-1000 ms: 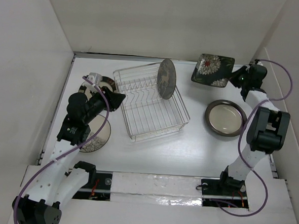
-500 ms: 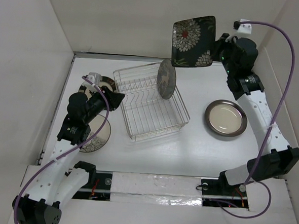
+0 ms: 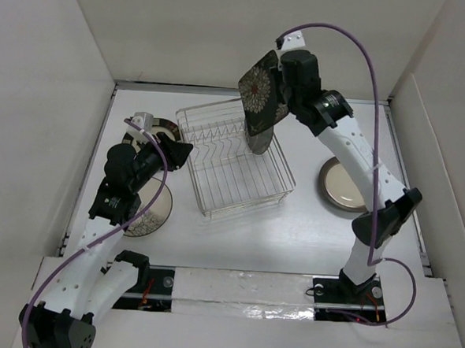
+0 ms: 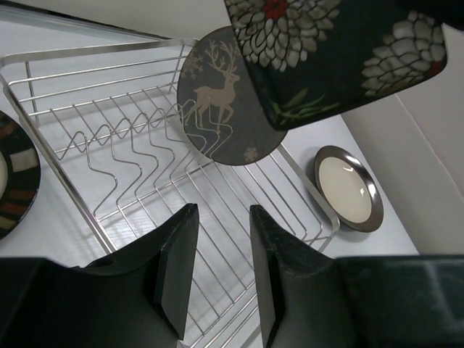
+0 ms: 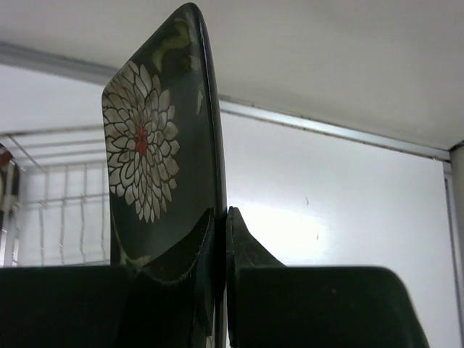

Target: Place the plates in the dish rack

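right gripper [image 5: 220,217]: my fingers pinch tight on the flower plate [image 5: 148,156] (it stands on edge, above the dish rack [image 3: 232,174]) | left gripper [image 4: 221,214]: fingers apart, holding nothing

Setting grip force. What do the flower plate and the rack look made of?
The flower plate is likely glazed ceramic: dark glossy face, painted white petals, thick rounded rim. The dish rack is thin metal wire, probably chromed or stainless steel: silver, shiny, bent into prongs.

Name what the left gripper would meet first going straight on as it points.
Probably the wires of the dish rack, ahead of the left gripper; the deer plate stands beyond, though depth is unclear.
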`<state>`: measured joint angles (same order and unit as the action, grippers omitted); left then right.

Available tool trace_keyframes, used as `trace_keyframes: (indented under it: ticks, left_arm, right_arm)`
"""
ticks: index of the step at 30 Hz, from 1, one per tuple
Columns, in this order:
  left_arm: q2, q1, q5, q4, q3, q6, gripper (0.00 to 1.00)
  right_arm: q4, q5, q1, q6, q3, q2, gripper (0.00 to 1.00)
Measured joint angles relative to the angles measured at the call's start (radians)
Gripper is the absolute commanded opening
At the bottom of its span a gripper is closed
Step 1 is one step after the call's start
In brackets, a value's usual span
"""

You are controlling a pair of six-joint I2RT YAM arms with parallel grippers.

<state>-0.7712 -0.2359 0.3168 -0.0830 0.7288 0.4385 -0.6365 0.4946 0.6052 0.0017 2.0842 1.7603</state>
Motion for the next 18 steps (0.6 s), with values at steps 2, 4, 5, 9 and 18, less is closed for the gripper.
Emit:
trace_keyframes:
  ticks: [2,4,5,9,18]
  left_arm:
    - [-0.005,0.000,-0.009,0.006,0.000,0.004,0.37]
    - [-0.010,0.000,-0.015,0.013,0.000,0.009,0.41]
    - [-0.011,0.000,-0.019,0.015,0.000,0.011,0.42]
    - [-0.019,0.000,-0.031,0.026,0.000,0.011,0.44]
    - [-0.022,0.000,-0.041,0.037,0.002,0.011,0.44]
  right_arm:
    - [-0.047,0.029,0.019,-0.012,0.039,0.053,0.00]
    - [-0.071,0.054,0.032,-0.018,0.059,0.095,0.00]
    - [-0.077,0.066,0.035,-0.022,0.062,0.112,0.00]
    - [-0.117,0.111,0.043,-0.040,0.098,0.177,0.00]
    - [-0.135,0.178,0.047,-0.058,0.108,0.217,0.00]
